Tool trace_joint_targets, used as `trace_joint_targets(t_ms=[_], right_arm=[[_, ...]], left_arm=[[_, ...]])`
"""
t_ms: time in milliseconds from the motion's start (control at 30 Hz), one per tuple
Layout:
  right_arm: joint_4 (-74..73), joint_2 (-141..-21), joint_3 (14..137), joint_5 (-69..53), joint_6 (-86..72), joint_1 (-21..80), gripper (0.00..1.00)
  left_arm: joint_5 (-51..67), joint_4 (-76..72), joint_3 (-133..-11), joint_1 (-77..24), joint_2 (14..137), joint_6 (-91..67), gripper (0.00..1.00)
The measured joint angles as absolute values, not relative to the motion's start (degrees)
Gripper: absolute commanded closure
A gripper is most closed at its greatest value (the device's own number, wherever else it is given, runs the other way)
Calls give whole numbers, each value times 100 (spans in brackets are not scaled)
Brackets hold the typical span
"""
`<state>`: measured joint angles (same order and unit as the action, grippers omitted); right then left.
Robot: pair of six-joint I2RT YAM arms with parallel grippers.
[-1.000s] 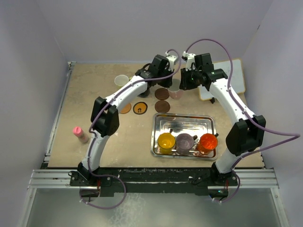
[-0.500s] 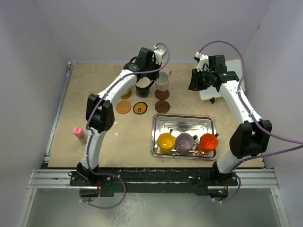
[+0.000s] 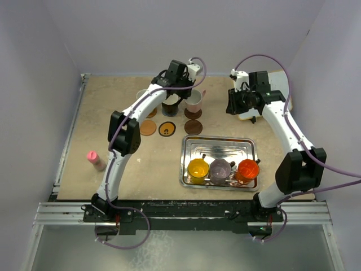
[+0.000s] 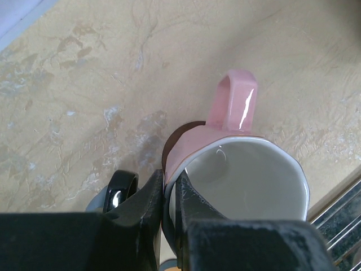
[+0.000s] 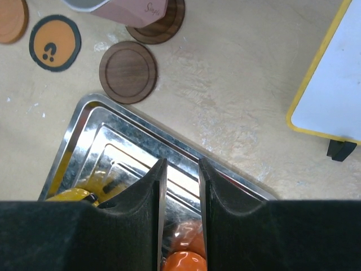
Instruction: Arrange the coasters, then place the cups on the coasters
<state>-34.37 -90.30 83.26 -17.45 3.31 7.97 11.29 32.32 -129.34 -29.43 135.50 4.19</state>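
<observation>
My left gripper (image 4: 169, 186) is shut on the rim of the pinkish-white cup (image 4: 237, 169), one finger inside it and one outside. The cup (image 3: 195, 101) stands over a dark brown coaster (image 4: 179, 131); contact cannot be told. The black cup (image 3: 169, 106) is just left of it, and the cream cup (image 3: 144, 95) is further left. In front lie an orange-brown coaster (image 3: 148, 127), the orange coaster with a black ring (image 3: 167, 129) and a second dark brown coaster (image 3: 193, 127). My right gripper (image 5: 179, 169) is open and empty, up to the right (image 3: 240, 103).
The steel tray (image 3: 220, 145) holds the yellow cup (image 3: 198, 168), the greyish-purple cup (image 3: 220, 168) and the orange-red cup (image 3: 247, 168). A white board with a yellow edge (image 3: 284, 82) lies at the back right. A small pink bottle (image 3: 95, 160) stands at the left.
The pink cup has moved left, from beside the right gripper to over the dark brown coaster, in the left gripper. The right gripper has drawn back to the right.
</observation>
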Motion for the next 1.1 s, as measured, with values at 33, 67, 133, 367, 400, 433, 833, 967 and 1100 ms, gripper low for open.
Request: trace_joint_targets(t_ms=[33,67,133,367,400,433,833,967,1100], right_arm=[[-3430,-8986,8267,-1739,357,797,68],[-3424,-8943,8193,-1730,381,797,68],[-3424,-8838,8020,-1702,436,797,68],[-3433,-8656,7835,-1553,530,797,67],[-3426,-8643,7835,-1546,539,797,67],[-3420,-8630,7835,-1544,550,792,67],[-3393,-8619,7815,-1461,565,786,66],[-3389,-8619,7771,-1450,569,786,66],[-3393,-8619,7732,-1448,578,786,65]], left_arm=[[1129,3234,-12960,-2943,13594,419,97],[1129,3232,-12991,-2943,13642,419,97],[1131,3227,-13030,-2943,13710,416,97],[1170,3253,-13030,-2943,13804,416,97],[1177,3258,-13030,-2943,13804,416,97],[1186,3258,-13030,-2943,13804,416,97],[1221,3439,-13030,-2943,13804,510,97],[1219,3503,-13030,-2943,13804,543,97],[1219,3520,-13030,-2943,13812,565,97]])
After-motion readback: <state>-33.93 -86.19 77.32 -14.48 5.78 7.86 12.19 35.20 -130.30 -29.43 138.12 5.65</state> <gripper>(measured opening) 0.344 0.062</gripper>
